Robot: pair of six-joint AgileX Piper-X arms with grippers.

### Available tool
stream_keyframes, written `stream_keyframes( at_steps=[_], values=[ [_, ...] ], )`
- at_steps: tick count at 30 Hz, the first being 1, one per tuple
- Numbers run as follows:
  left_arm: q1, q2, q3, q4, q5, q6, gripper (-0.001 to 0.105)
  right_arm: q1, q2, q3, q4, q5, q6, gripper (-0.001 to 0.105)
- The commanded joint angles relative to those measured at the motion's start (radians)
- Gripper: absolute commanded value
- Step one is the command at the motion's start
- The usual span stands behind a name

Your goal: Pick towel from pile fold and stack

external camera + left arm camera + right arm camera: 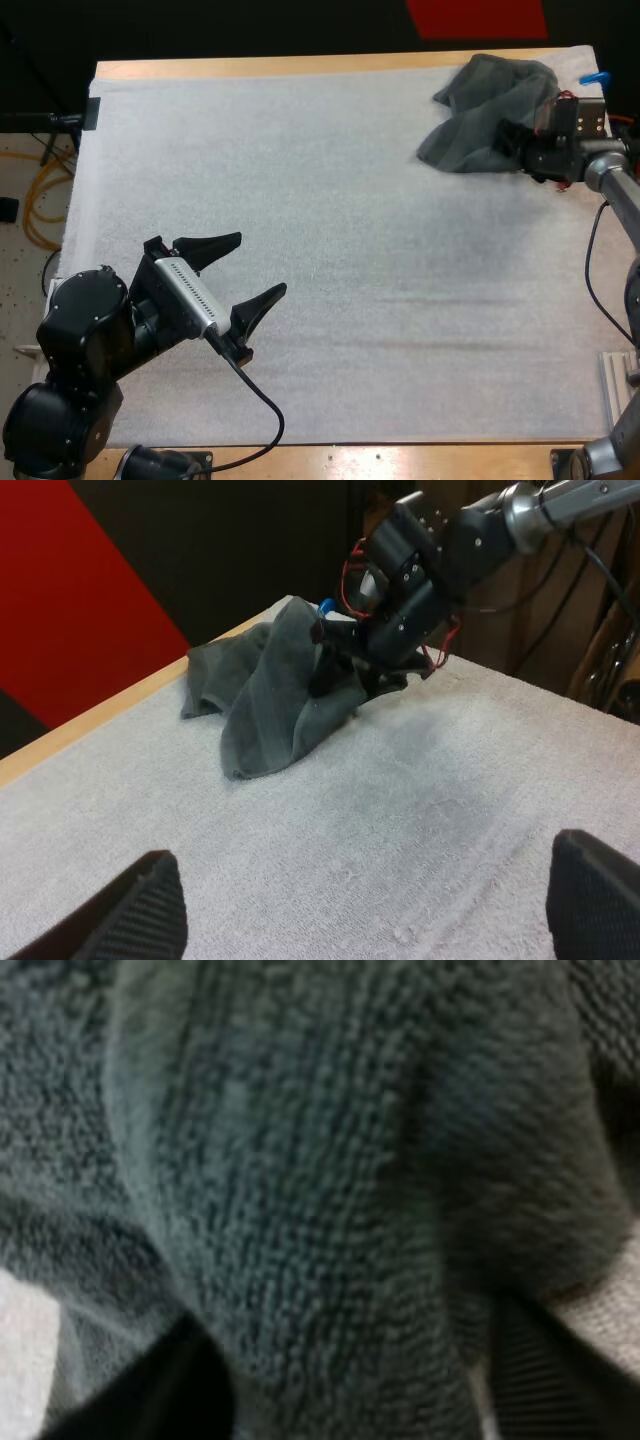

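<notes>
1. The right gripper [516, 142] is closed on the crumpled towel [487, 108]. In the right wrist view its two black fingers [150, 1390] press on a thick fold of the grey-green cloth from both sides, and the bunch fills the gap between them.
2. The towel lies at the far right corner of the white mat [350, 200]. Most of it spreads away from the right gripper toward the mat's middle. In the left wrist view one part of the cloth stands bunched up at the gripper, while a flap rests flat on the mat.
3. The left gripper [262, 263] is spread wide with nothing between its fingers [140, 910]. It hangs over bare mat at the near left, pointing toward the towel.
4. The towel is well apart from the left gripper, across the mat on the diagonal.
5. The mat covers most of the wooden worktop [250, 68], leaving a strip of wood along the far and near sides.
</notes>
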State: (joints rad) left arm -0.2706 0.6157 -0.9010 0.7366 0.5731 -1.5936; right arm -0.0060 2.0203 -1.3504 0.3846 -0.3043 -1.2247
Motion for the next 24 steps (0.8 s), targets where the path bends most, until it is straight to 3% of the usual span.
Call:
stream_keyframes(
  at_steps=[1, 2, 4, 5, 10, 19, 24],
  values=[
    [-0.005, 0.0, -0.008, -0.002, -0.002, -0.002, 0.072, 0.001, -0.005, -0.011, -0.013, -0.034, 0.025, 0.033],
    [-0.005, 0.0, -0.008, -0.002, -0.002, -0.002, 0.072, 0.001, -0.006, -0.011, -0.015, -0.053, 0.026, 0.028],
    [-0.005, 0.0, -0.008, -0.002, -0.002, -0.002, 0.072, 0.001, -0.016, -0.011, -0.015, -0.098, 0.026, 0.004],
    [-0.005, 0.0, -0.008, -0.002, -0.002, -0.002, 0.072, 0.001, -0.021, -0.011, -0.015, -0.109, 0.026, -0.001],
    [-0.005, 0.0, -0.008, -0.002, -0.002, -0.002, 0.071, 0.001, -0.112, -0.011, -0.006, -0.128, -0.002, 0.0],
    [-0.005, 0.0, -0.008, -0.002, -0.002, -0.002, 0.071, 0.001, -0.39, -0.011, -0.006, -0.12, -0.192, 0.0],
    [-0.005, 0.0, -0.008, -0.002, -0.002, -0.002, 0.071, 0.001, -0.527, -0.011, 0.057, -0.157, -0.196, 0.0]
  ],
)
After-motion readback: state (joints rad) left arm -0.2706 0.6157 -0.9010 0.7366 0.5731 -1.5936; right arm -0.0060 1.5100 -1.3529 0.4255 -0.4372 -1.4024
